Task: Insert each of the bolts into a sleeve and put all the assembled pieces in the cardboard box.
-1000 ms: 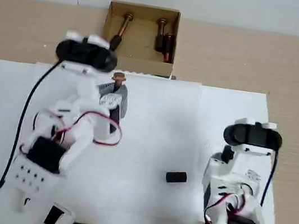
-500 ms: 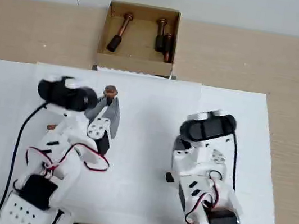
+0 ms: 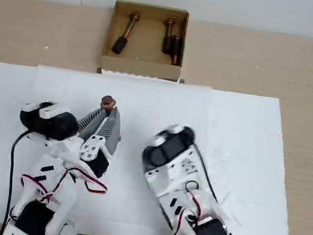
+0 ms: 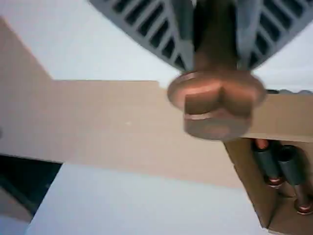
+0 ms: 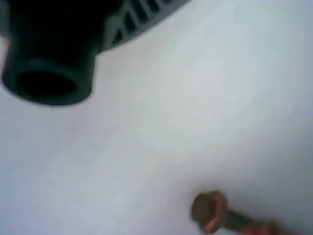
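While I watch, left end effector (image 3: pixel 107 110): clamped on bolt (image 3: pixel 108 101), aimed at cardboard box (image 3: pixel 141 67).
Right end effector (image 5: pixel 63 34): gripping sleeve (image 5: pixel 49 78), arm crouched low.

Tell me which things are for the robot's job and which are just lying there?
For the job: bolt, black sleeve, cardboard box, assembled pieces inside it.
Just lying there: white sheet, wooden table.
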You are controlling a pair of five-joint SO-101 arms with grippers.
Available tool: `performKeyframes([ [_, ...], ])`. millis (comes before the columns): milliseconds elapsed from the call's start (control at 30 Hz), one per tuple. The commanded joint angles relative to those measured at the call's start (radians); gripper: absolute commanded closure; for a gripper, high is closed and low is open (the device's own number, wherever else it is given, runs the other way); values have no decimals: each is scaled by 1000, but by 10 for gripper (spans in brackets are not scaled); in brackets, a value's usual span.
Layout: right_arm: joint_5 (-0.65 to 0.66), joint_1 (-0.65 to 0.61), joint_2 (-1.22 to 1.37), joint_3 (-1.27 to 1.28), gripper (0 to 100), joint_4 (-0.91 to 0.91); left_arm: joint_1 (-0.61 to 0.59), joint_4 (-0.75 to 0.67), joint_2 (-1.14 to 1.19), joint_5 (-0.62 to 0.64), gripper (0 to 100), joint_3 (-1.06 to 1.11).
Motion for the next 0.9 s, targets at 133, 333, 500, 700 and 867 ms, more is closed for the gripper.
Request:
performKeyframes([
  [133, 110, -44, -7, 48, 996, -163, 3, -31, -18, 117, 995, -54],
  [333, 118, -74, -7, 60, 996, -240, 3, -31, -18, 147, 995, -62],
  [500, 118, -99, -7, 60, 996, -242, 5, -63, -18, 183, 994, -58],
  [700, 181, -108, -7, 54, 996, -246, 5, -89, -17, 183, 994, -56],
  [867, 212, -124, -7, 54, 996, -297, 6, -87, -17, 184, 994, -42],
])
